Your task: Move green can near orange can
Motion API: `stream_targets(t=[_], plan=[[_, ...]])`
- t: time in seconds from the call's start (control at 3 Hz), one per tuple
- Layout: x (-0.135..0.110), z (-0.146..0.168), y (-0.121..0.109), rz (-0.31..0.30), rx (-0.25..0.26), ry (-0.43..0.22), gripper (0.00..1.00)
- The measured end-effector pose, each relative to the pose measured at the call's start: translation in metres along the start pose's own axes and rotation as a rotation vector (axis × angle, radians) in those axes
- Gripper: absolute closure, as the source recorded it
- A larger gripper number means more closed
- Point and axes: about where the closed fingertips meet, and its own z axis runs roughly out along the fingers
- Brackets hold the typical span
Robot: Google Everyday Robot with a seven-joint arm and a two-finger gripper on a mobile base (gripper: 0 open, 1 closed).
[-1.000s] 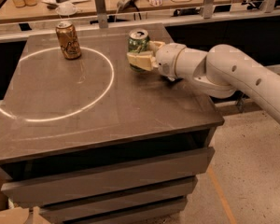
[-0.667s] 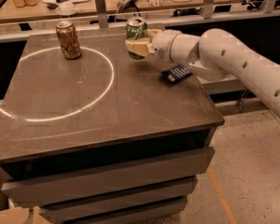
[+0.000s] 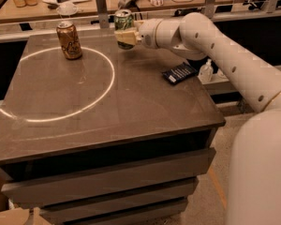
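The green can is upright and held a little above the dark table near its far edge. My gripper is shut on the green can, reaching in from the right on the white arm. The orange can stands upright on the table at the far left, just inside a bright ring of light. The green can is about a hand's width to the right of the orange can.
A dark blue packet lies on the table's right side under the arm. A white bottle stands just off the right edge. A cluttered bench and railing posts run behind the table. Drawers face the front.
My gripper has carried the green can up and leftwards, from the table's right part toward the orange can. The dark packet under the arm has come into view.
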Motion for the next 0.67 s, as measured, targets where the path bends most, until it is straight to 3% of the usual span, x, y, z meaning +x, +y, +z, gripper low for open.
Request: stream_targets(t=[0.33,0.67], plan=[[-0.006,0.036,0.000,0.008,-0.055,-0.017,0.84],[-0.012,0.070,0.016,0.010,-0.129,-0.013,0.60]])
